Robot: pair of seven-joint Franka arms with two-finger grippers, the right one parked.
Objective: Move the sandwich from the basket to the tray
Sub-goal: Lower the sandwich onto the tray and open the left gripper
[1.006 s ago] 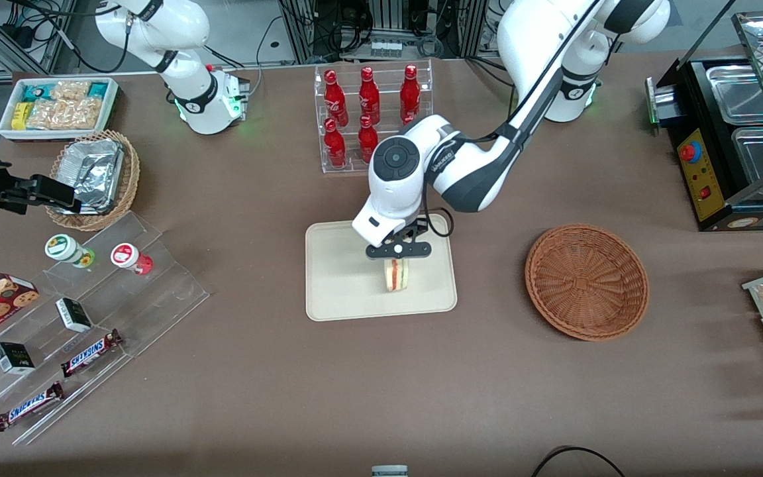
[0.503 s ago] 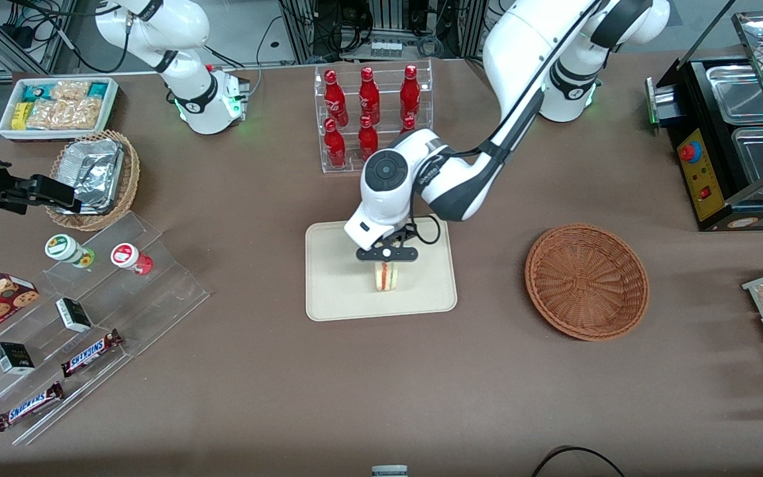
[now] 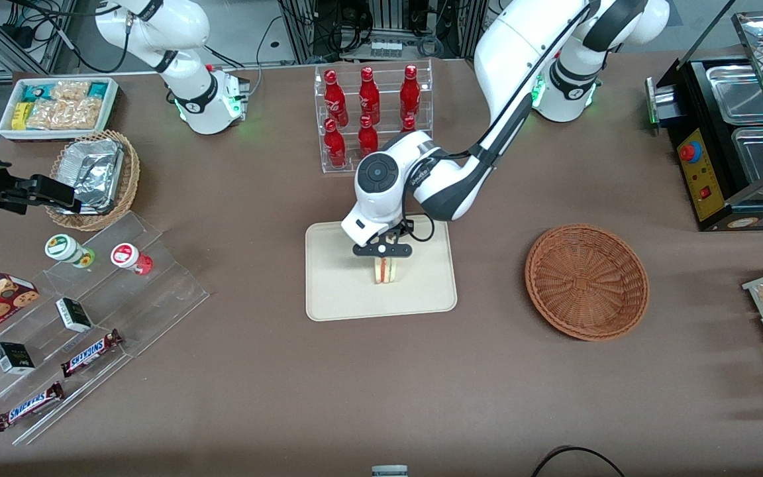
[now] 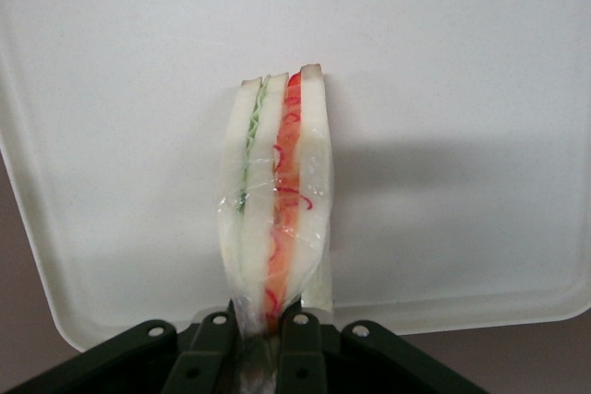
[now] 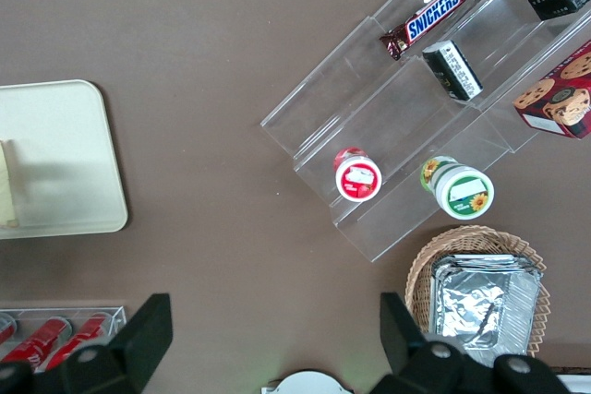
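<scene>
- The left arm's black two-finger gripper (image 3: 382, 252) is over the middle of the flat cream-beige rectangular tray (image 3: 335, 291), with its fingers (image 4: 297, 339) closed tight on one end of the wrapped triangular sandwich of pale white bread (image 3: 385, 269).
- In the left wrist view the gripper (image 4: 259, 343) pinches the sandwich (image 4: 277, 200) across its flat bread faces, so all three slices and the fillings lie between the fingers.
- The sandwich hangs down, with its layered cut side facing sideways: a green layer on one side, a pink-red layer on the other, white bread between and outside them.
- Its long axis runs straight out from the gripper; the free end points down toward the tray.
- Clear wrap shows crinkled around the sandwich near the gripped end.
- Whether the sandwich's lower edge touches the tray (image 4: 462, 89) or hangs just above it cannot be told; a shadow lies on the tray beside it.
- The round shallow brown wicker basket (image 3: 587, 281) sits on the brown table (image 3: 381, 384) well apart from the tray, toward the working arm's end, with only its bare woven inside showing.
- A clear rack of red bottles (image 3: 368, 112) stands farther from the front camera than the tray.
</scene>
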